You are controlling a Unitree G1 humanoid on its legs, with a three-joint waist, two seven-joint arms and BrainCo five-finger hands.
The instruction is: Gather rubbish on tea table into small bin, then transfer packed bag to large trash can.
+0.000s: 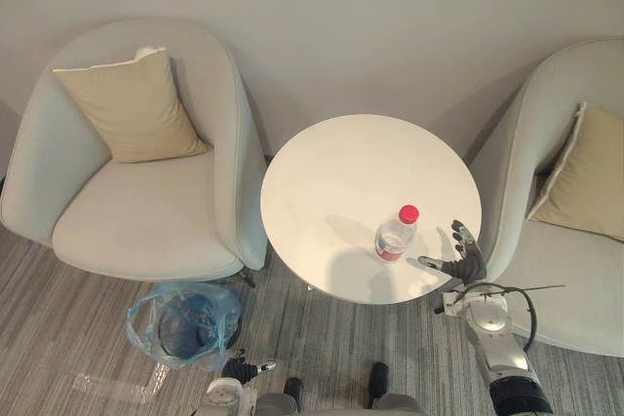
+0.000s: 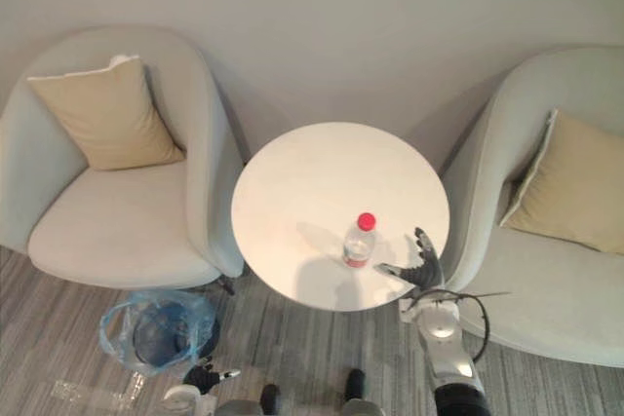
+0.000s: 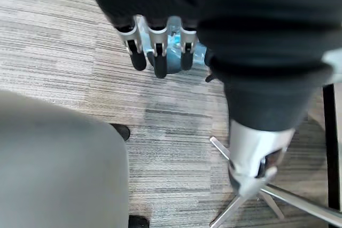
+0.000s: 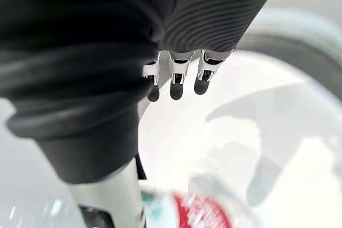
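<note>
Right hand point(image 1: 466, 260): fingers spread open, holding nothing, over the tabletop point(image 1: 341, 172) edge.
Bottle point(image 1: 394, 236): upright, red-capped, just beside that hand's thumb, not touching it.
Left hand point(image 3: 158, 57): low down, fingers relaxed, empty.
Bin point(image 1: 195, 311): blue-bagged, on the floor just past the left hand.

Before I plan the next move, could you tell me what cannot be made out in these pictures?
Bottle: right wrist view, blurred and cut off by the bottom edge.
Small bin inside: left eye view, hidden by the blue bag and its folds.
White thing on the left armchair: mostly hidden behind the cushion, eye views.
</note>
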